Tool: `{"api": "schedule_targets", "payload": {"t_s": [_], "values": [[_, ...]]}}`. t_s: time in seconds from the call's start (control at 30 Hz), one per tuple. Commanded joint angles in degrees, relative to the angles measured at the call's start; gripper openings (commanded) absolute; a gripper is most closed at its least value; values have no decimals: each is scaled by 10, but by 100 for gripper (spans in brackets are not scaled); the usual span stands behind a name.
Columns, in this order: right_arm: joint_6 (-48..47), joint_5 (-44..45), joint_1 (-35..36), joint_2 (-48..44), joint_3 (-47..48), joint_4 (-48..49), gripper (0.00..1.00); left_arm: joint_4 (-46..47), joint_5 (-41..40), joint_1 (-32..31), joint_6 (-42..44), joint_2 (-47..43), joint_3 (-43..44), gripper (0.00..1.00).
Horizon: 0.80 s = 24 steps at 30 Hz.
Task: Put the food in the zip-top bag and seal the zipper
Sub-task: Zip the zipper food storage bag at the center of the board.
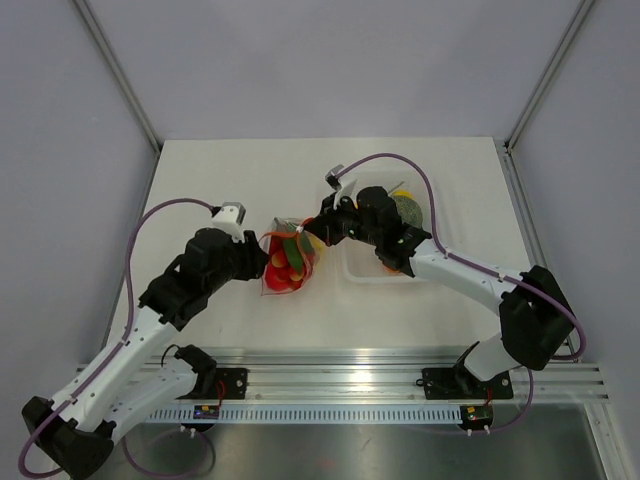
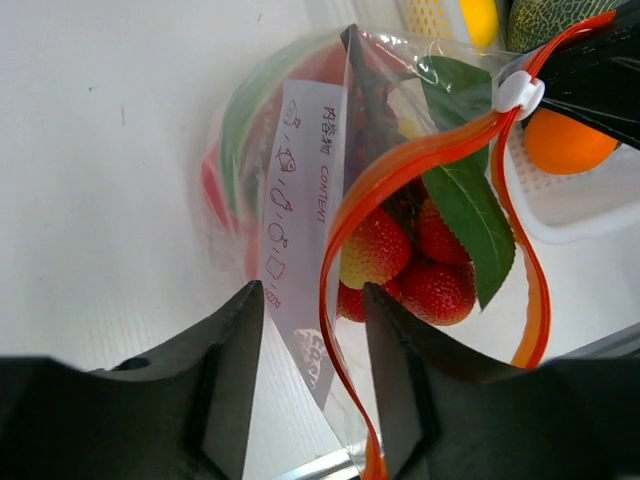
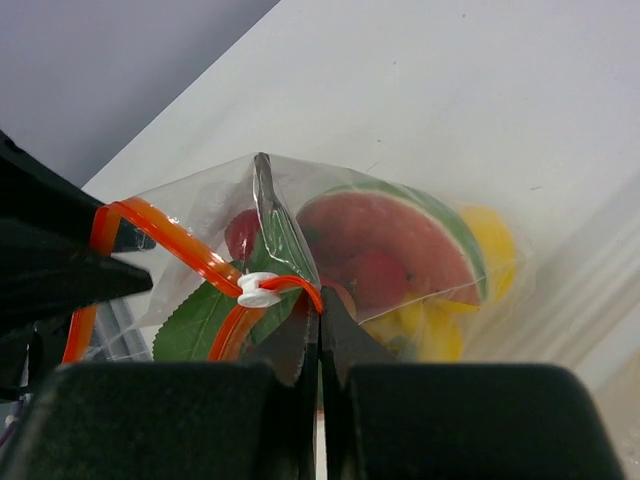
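Note:
The clear zip-top bag point(image 1: 285, 268) lies between both arms with food in it. Red strawberries point(image 2: 440, 285), a green leaf point(image 2: 465, 210) and a watermelon slice point(image 3: 390, 235) show through the plastic. Its red-orange zipper point(image 2: 420, 160) gapes in a loop, and the white slider point(image 2: 518, 93) sits at the far end. My left gripper point(image 2: 312, 295) is open, with the bag's near corner and zipper strip loose between its fingers. My right gripper point(image 3: 320, 303) is shut on the bag's mouth edge, right beside the slider point(image 3: 258, 290).
A white tray point(image 1: 360, 270) stands right of the bag. It holds an orange point(image 2: 565, 140) and a green melon point(image 1: 408, 208). The aluminium rail point(image 1: 400, 365) runs along the near table edge.

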Motion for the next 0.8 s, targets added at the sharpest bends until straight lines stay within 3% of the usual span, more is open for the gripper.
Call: {"api": "schedule_targets", "payload": {"t_s": [0.0,0.1,0.13,0.17,0.2,0.23,0.3,0.4,0.43,0.5,0.53,0.57,0.77], "values": [[5,17,-3,-28,37,5,0,52,-24,-1,4,13,6,30],[-3,14,-3,-29,45,-20,0,51,-16,-1,0,18,16,0],[-15,13,-3,-29,53,-35,1,51,-12,-1,-2,20,23,0],[-21,12,-4,-27,74,-53,12,48,-9,-1,-4,21,26,0],[-30,8,-3,-27,85,-74,45,44,-5,-1,-10,22,30,0],[-35,4,-3,-30,93,-108,56,44,1,-1,-11,20,34,0],[-39,7,-1,-52,95,-119,68,42,13,-1,-24,19,41,0],[-33,23,4,-90,84,-127,73,51,36,-1,-39,19,40,0],[-21,25,8,-97,87,-148,67,53,40,-1,-42,19,42,0],[-13,14,14,-99,112,-196,47,51,46,-1,-51,29,49,0],[-6,9,23,-98,118,-210,10,49,50,-1,-52,32,53,0],[-1,7,31,-98,120,-219,1,44,53,-1,-55,40,61,0],[44,104,119,-121,49,-185,0,37,74,-1,-77,56,76,0]]}}
